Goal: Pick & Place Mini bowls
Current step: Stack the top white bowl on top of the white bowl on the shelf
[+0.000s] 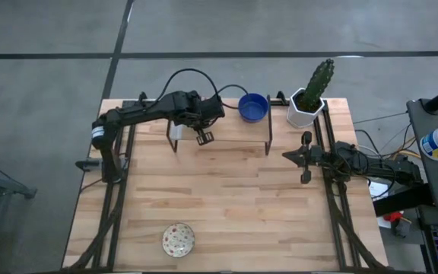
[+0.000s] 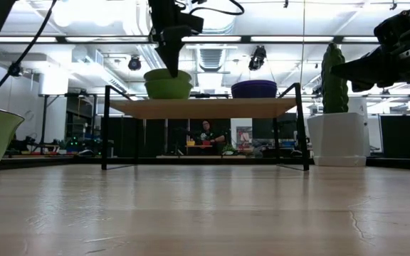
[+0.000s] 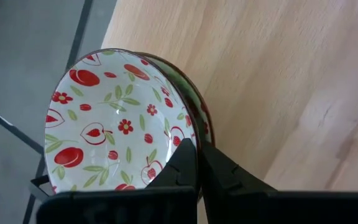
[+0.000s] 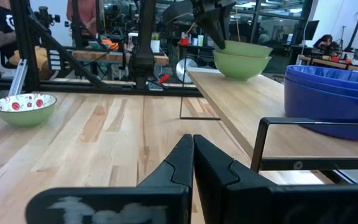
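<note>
The left gripper (image 3: 196, 163) is held over the raised shelf (image 1: 230, 129) at the far side of the bench (image 1: 226, 205), and its jaws are pressed together on the rim of a patterned bowl (image 3: 114, 121), which sits on top of a second bowl of the same kind. The stacked blue bowls (image 1: 253, 107) stand further along the same shelf, and one more speckled bowl (image 1: 179, 240) lies alone near the front edge of the bench. The right gripper (image 1: 306, 157) waits near the right side, jaws pressed together on nothing.

Some risks are judged from this position. Only a thin edge is pinched, so the bowl may tilt or slip when it is let go. The lower bowl may be dragged along (the two are nested closely) and pushed off the shelf edge, which is very near. The cactus pot (image 1: 306, 108) is well apart and is not considered in danger.

No brand, label or readable writing is found on the bowls or the shelf.
</note>
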Robot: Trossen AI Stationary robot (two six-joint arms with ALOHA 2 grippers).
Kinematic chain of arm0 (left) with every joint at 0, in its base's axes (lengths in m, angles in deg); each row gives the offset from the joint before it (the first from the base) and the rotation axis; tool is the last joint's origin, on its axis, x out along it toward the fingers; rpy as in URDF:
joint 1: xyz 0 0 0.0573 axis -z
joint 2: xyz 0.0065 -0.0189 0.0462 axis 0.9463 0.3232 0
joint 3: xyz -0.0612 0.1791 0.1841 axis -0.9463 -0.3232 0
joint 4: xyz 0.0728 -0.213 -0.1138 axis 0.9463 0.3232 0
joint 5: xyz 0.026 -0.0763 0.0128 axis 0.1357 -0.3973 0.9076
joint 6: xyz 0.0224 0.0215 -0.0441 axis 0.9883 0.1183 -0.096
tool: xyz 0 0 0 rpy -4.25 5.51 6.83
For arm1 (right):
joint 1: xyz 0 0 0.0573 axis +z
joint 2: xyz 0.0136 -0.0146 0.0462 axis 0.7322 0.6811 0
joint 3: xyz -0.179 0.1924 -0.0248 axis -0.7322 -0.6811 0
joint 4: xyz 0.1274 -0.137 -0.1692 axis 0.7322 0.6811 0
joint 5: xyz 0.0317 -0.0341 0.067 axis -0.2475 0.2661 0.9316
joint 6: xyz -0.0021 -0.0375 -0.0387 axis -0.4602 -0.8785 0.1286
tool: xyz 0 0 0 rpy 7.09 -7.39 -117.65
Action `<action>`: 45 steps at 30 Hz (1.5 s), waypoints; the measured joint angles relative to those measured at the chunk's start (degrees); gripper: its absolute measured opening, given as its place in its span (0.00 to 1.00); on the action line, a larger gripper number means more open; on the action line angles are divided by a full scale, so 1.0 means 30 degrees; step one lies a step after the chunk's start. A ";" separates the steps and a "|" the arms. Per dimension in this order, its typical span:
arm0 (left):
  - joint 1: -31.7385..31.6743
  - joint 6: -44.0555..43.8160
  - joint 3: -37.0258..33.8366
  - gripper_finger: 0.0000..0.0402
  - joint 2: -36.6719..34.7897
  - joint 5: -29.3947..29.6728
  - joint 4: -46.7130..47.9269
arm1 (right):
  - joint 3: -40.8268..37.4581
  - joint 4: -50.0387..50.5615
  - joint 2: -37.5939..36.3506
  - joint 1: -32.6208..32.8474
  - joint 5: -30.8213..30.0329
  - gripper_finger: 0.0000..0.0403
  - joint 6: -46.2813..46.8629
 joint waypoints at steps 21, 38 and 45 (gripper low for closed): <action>0.0039 -0.0897 0.0168 0.18 0.0000 -0.0129 -0.0197 | 0.0000 0.0000 0.0000 0.0000 0.0000 0.02 -0.0028; 0.0372 0.0106 0.1253 0.18 0.0000 0.1117 -0.0168 | 0.0000 0.0000 0.0000 0.0000 0.0000 0.02 -0.0032; 0.0372 -0.0076 0.0610 0.18 -0.0005 0.2234 -0.0095 | 0.0000 0.0000 0.0000 0.0000 -0.0005 0.02 -0.0001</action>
